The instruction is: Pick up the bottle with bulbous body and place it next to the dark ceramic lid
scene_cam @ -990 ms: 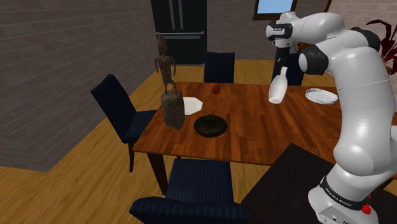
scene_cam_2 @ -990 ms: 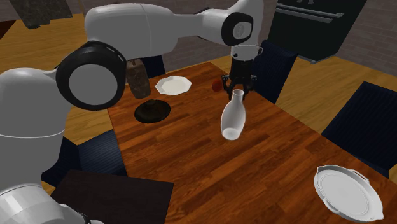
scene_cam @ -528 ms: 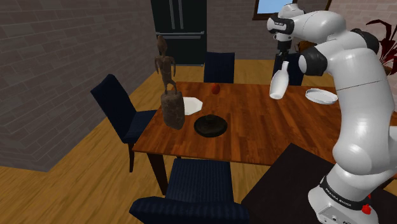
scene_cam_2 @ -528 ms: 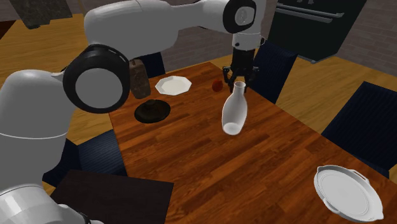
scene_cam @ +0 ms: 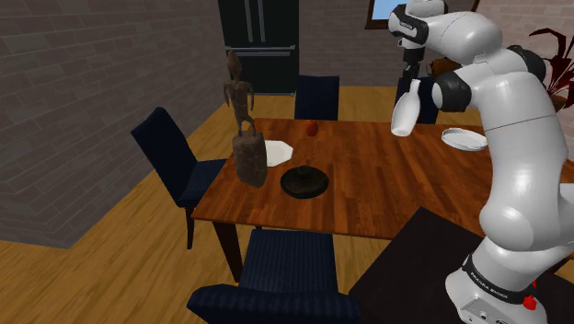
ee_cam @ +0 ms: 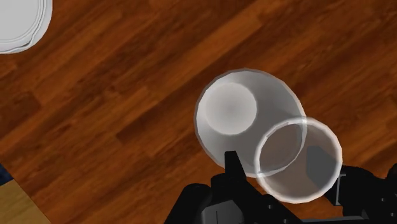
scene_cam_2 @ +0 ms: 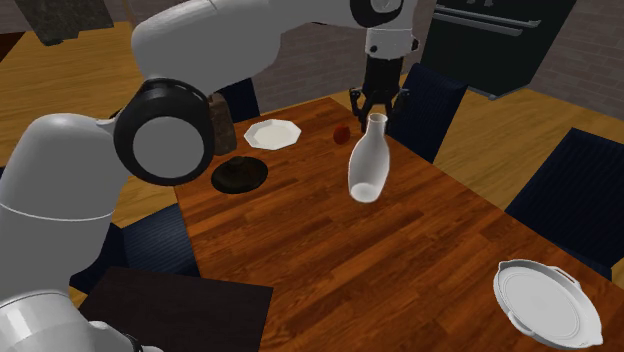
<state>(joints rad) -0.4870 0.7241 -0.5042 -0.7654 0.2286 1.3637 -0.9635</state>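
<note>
A white bottle with a bulbous body (scene_cam: 403,112) (scene_cam_2: 365,167) hangs tilted in the air above the wooden table (scene_cam: 368,189) (scene_cam_2: 380,265). My black gripper (scene_cam: 413,79) (scene_cam_2: 374,108) is shut on its neck, just under the mouth. In the wrist view the gripper (ee_cam: 287,173) clasps the bottle's rim, and the bottle's round body (ee_cam: 238,118) hangs below over the table (ee_cam: 127,95). The dark lid (scene_cam: 304,181) (scene_cam_2: 239,175) lies flat on the table near the shoulder view's front edge, well apart from the bottle.
A brown wooden statue (scene_cam: 245,133) (scene_cam_2: 216,122), a small white plate (scene_cam: 276,150) (scene_cam_2: 272,133) and a red fruit (scene_cam: 312,129) (scene_cam_2: 341,133) stand near the lid. A white platter (scene_cam: 464,138) (scene_cam_2: 545,300) (ee_cam: 22,22) lies at the table's other end. Dark blue chairs (scene_cam: 175,156) surround the table.
The gripper has risen steadily with the bottle, which now hangs higher above the table. Nothing on the table has moved.
</note>
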